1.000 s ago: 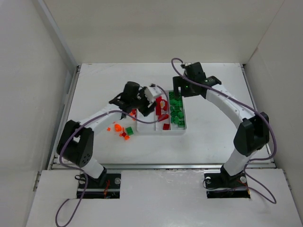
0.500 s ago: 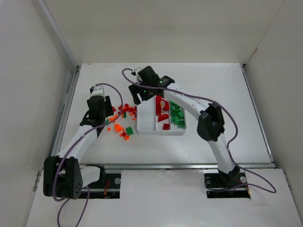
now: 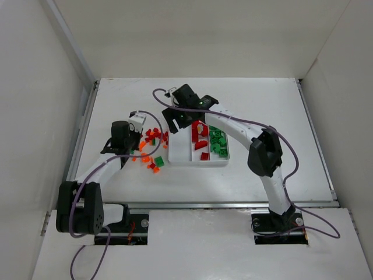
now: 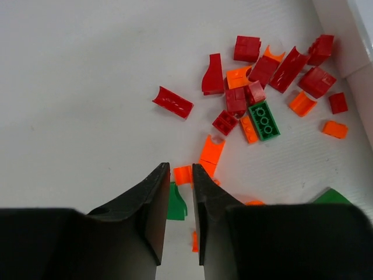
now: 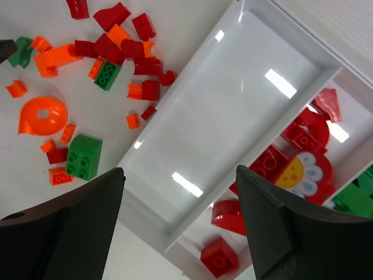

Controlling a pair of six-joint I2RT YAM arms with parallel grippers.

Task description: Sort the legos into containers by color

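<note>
Well, red legos [image 5: 303, 140] occupy middle compartment [image 5: 351, 105].

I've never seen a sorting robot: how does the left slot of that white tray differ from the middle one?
The left compartment is empty; the middle compartment holds red pieces, one printed with a flower. The open right pincer hovers over the left compartment, not the middle one. The left one faces the loose pile on the table; the middle one adjoins the green pieces. Both are long, narrow, white sections of one tray.
</note>
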